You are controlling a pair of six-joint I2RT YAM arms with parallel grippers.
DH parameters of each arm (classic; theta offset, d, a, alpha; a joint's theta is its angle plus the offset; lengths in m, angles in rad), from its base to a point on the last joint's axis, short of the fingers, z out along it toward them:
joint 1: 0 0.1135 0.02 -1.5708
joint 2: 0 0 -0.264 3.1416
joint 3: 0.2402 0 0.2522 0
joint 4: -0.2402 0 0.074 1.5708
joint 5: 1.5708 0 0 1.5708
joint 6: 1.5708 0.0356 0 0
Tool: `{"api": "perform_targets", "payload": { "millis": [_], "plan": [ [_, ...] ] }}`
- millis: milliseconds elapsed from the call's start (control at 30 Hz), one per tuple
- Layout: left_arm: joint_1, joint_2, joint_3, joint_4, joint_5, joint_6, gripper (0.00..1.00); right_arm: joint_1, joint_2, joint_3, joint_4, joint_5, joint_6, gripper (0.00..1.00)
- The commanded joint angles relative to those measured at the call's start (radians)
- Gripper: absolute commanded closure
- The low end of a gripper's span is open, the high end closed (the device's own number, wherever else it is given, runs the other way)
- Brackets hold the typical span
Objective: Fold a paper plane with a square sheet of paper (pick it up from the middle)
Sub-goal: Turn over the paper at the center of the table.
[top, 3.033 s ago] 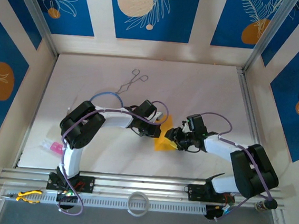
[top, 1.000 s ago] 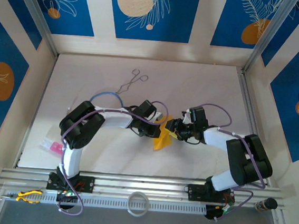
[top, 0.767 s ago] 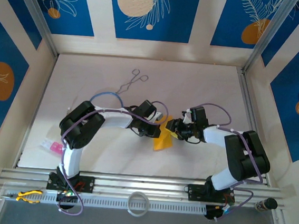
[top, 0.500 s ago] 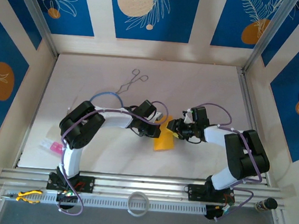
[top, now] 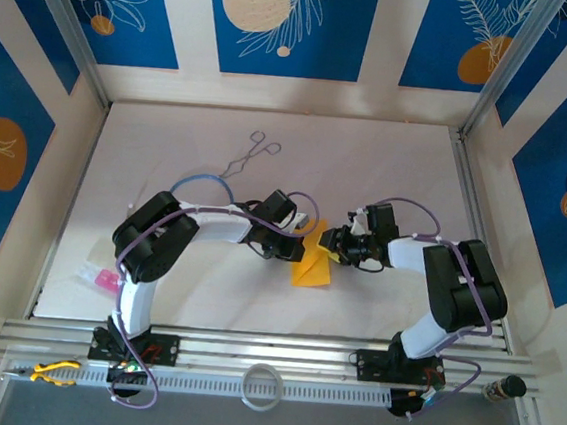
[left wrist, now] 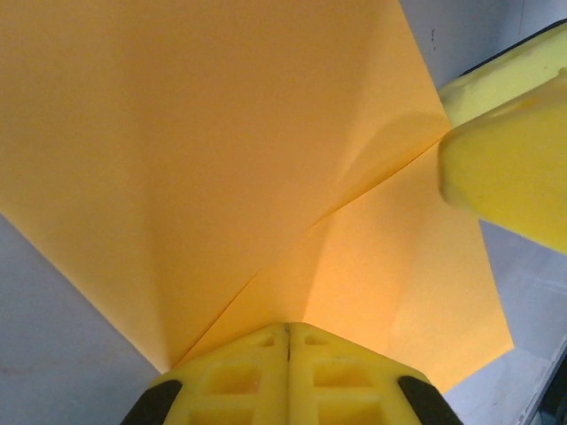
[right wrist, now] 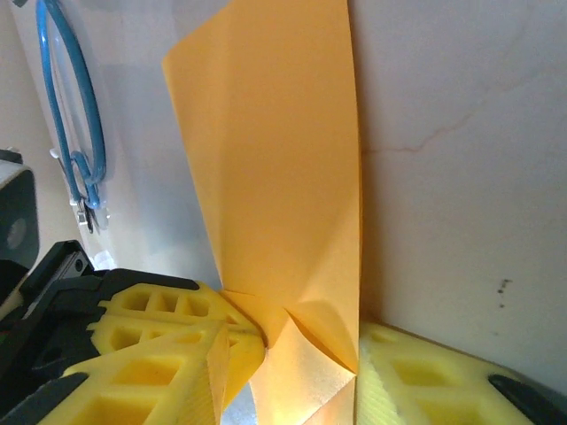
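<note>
Over the middle of the table [top: 209, 155], the square sheet of paper [top: 310, 270] sits half folded between my two arms, held there, I judge, so one side anchors it while the other creases. Its long axis runs from the grippers toward the near edge, wide end farthest. The left gripper [left wrist: 288, 332] is clamped tight on one long edge; the right gripper [right wrist: 301, 354] straddles the opposite edge, jaws partly apart, and I cannot tell if they bite

- Sheet of paper [left wrist: 204, 133] in front of left pincer [left wrist: 288, 329]: thin, matt orange-yellow paper, smooth, sharply creased.
- Pincer fingers [left wrist: 235, 376]: matt yellow plastic, moulded lattice.
- Table [right wrist: 461, 133] beside right pincer [right wrist: 301, 372]: white, smooth, faintly scuffed.
- Cable [right wrist: 66, 97] beyond it: smooth blue plastic.
</note>
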Motion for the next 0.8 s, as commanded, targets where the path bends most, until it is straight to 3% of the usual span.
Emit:
{"api": "perform_targets", "payload": {
  "millis": [0, 533, 767],
  "plan": [
    [0.005, -0.018, 0.004, -0.061, -0.019, 0.003, 1.00, -0.003, 0.020, -0.003, 0.021, -0.036, -0.010, 0.63],
    [0.008, -0.032, -0.001, -0.057, -0.030, -0.001, 0.98, -0.017, 0.015, -0.015, 0.024, -0.058, -0.027, 0.68],
    [0.009, -0.033, -0.002, -0.054, -0.029, -0.003, 0.98, -0.021, 0.023, -0.017, 0.014, -0.061, -0.036, 0.76]
  ]
}}
